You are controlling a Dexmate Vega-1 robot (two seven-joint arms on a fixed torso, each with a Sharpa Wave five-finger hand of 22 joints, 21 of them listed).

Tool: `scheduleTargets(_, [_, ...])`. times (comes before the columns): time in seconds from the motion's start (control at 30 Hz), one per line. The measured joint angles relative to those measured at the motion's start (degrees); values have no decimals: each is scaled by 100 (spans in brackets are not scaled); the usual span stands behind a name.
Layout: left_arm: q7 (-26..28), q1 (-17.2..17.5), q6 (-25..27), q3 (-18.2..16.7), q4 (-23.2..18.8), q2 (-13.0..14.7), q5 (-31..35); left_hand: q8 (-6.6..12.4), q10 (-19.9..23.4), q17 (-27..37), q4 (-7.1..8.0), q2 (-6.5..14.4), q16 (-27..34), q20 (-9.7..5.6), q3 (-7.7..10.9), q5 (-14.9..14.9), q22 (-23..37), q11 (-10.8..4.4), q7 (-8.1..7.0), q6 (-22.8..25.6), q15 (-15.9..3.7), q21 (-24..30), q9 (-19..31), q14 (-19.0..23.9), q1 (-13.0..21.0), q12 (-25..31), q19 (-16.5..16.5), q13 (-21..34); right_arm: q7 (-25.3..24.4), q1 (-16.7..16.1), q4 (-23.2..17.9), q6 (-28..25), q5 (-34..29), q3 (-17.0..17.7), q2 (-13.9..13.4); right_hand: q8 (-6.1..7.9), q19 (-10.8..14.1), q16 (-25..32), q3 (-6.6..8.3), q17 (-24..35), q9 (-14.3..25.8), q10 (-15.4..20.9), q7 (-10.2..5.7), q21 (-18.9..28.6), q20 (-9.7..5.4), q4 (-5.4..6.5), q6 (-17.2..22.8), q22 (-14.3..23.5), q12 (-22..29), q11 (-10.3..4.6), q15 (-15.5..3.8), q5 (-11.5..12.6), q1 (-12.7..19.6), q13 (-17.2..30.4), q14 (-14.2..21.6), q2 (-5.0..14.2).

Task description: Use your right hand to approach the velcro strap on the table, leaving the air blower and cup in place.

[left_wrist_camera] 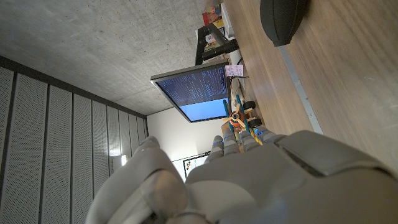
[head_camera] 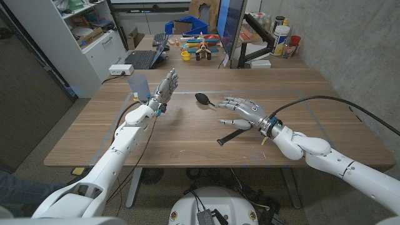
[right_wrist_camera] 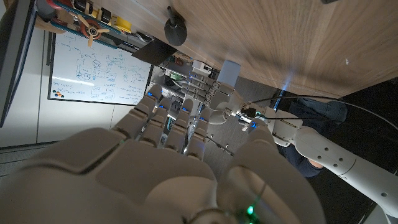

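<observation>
In the head view the velcro strap (head_camera: pixel 232 136) lies on the worktop (head_camera: pixel 187 147) just below centre, its long axis slanting lower-left to upper-right, directly under the fingers of the spread, empty right robot hand (head_camera: pixel 242 110), clearly the nearer one.

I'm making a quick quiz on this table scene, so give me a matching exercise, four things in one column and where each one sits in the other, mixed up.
Things:
1. air blower
2. cup
3. velcro strap
4. laptop

Places:
A. just behind the left robot hand
B. table middle, beyond the right robot hand
C. far left, on the other table
D. just below the right robot hand's fingers

Pairs: 1-B, 2-A, 3-D, 4-C
</observation>
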Motion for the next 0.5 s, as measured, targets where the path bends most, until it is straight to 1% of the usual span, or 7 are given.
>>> scheduleTargets(0.1, [2,0,12,0,-5,1,0,0,-17,0,0,0,0,48,0,0,0,-17,0,0,-22,0,0,-23,0,0,-10,17,4,8,29,-2,0,-30,9,0,0,14,0,-11,0,-29,8,-21,0,0,8,0,-22,29,-3,0,31,0,50,31])
scheduleTargets(0.3, [12,-2,25,1,-17,3,0,0,-30,0,24,0,0,48,-24,0,0,-6,0,0,-29,0,0,-29,0,0,-10,31,4,16,70,14,15,-67,19,0,27,54,17,-11,0,-29,8,-42,-18,-18,7,0,-22,29,1,0,53,0,284,53])
scheduleTargets(0.37, [15,-3,27,3,-20,4,2,0,-50,0,24,0,0,48,-24,0,0,11,0,0,-29,0,0,-29,0,0,-10,30,4,18,82,25,25,-74,20,0,47,54,17,-11,0,-29,8,-41,-3,-17,7,0,-22,29,-7,0,53,0,290,53])
scheduleTargets(0.47, [21,-3,30,5,-29,5,4,0,-49,0,24,0,0,48,-24,0,0,11,0,0,-29,0,0,-29,0,0,-10,30,4,21,96,41,37,-90,20,0,86,54,17,-10,0,-29,8,-41,-42,-18,7,0,-22,29,-29,0,53,0,313,53])
scheduleTargets(0.5, [24,-4,30,6,-31,5,5,0,-49,0,24,0,0,48,-24,0,0,11,0,0,-29,0,0,-29,0,0,-10,31,4,23,102,48,43,-94,20,0,107,54,17,-10,0,-29,8,-41,-21,-18,7,-1,-22,29,-33,0,53,1,326,53])
